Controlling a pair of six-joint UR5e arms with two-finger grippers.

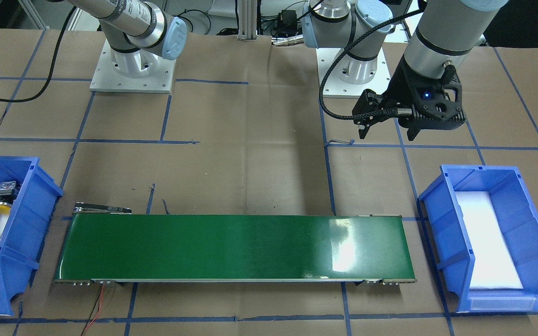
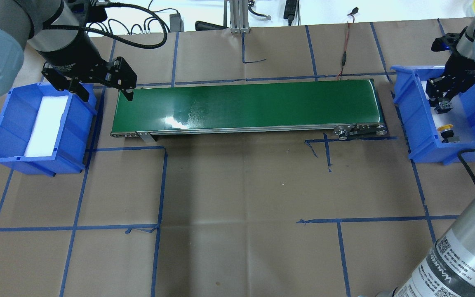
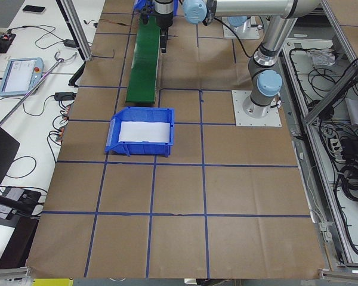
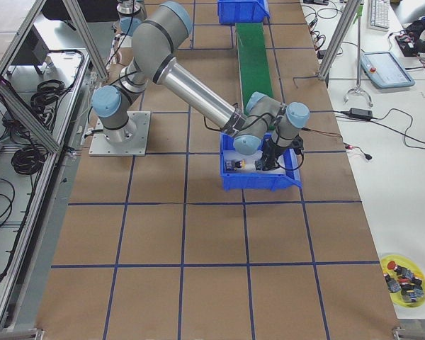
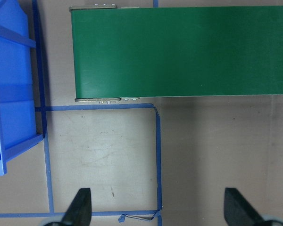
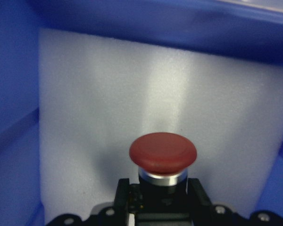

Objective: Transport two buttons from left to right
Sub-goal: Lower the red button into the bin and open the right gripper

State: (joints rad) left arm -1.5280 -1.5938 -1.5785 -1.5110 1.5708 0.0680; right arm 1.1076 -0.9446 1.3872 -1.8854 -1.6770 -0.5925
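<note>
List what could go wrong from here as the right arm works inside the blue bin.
1. The fingers of the right gripper flank the black body of the red button. A firm grip cannot be confirmed, so the button might slip or tilt when lifted.
2. The yellow button lies nearby in the same blue bin, so the gripper could nudge it.
3. The bin's walls stand close around the gripper, which might catch one on the way out.

we have the left arm hanging with its wrist pointing straight down, left gripper [image 1: 387, 134] wide open, fingers [image 5: 81, 207] well apart and holding nothing. our right arm reaches far out and down, right gripper [image 2: 443, 104] low, jaws opening around the red button [image 6: 162, 153].
</note>
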